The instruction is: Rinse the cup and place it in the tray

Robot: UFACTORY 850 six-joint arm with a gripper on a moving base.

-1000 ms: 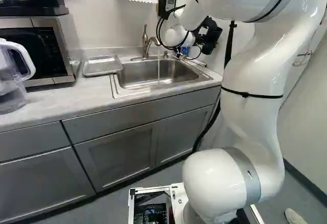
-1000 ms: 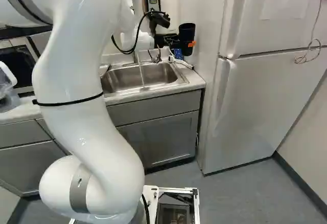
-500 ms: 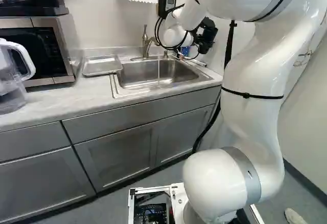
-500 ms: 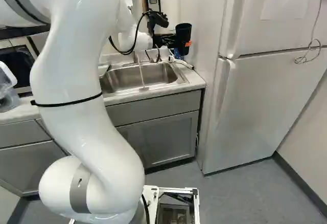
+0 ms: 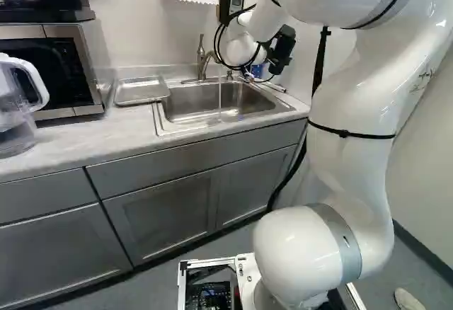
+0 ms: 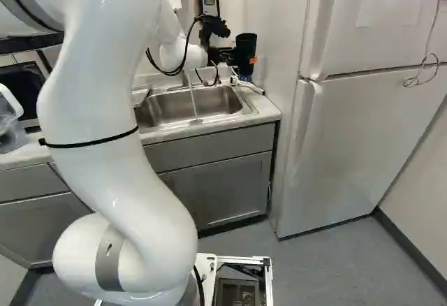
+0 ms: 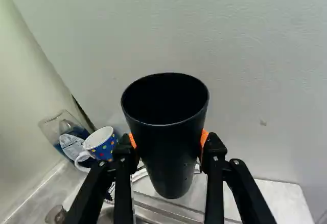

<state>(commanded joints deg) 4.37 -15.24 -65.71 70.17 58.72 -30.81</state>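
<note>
Our fingers (image 7: pixel 213 155) pinched the cup (image 7: pixel 171 155); we needed to ease it under the water (image 5: pixel 219 98), left base view's upper middle.

Kitchen area, steel sink (image 5: pixel 212 105) in a counter (image 5: pixel 64 140), grey cabinets (image 5: pixel 163 218), microwave (image 5: pixel 56 69), large fridge (image 6: pixel 356 110)

Black cup (image 7: pixel 166 137): gripped by the tool (image 6: pixel 246 57), between orange pads (image 7: pixel 205 138)
Dotted mug (image 7: pixel 104 146): just beside clear bottle (image 7: pixel 70 141)
Counter (image 7: pixel 281 198): pale
</note>
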